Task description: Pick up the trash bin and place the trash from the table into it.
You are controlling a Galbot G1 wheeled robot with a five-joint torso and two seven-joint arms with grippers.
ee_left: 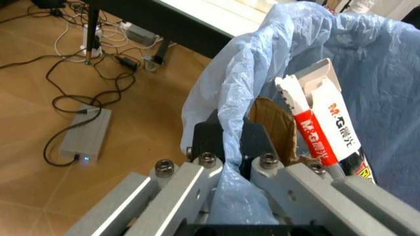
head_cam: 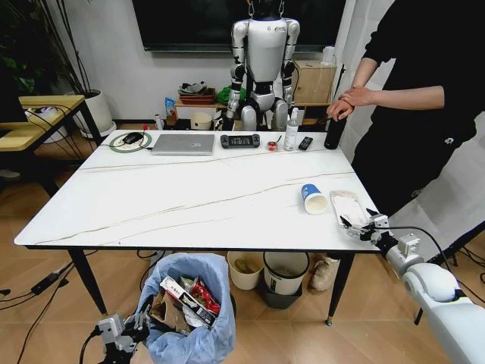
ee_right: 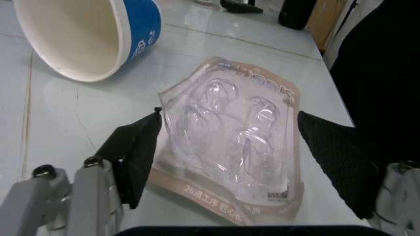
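Note:
The trash bin, lined with a crinkled light-blue bag, hangs low in front of the table. My left gripper is shut on its rim; in the left wrist view the gripper pinches the bag's edge. Inside the bin lie a white and red tube box, brown cardboard and a red wrapper. My right gripper is open at the table's right front corner. Its pads straddle a clear blister pack. A blue paper cup lies on its side beside the pack.
A laptop, game controller and spray bottle line the table's far edge. A person stands at the right, hands on a black bottle. A cream pail and black-rimmed bin sit under the table. Cables cross the floor.

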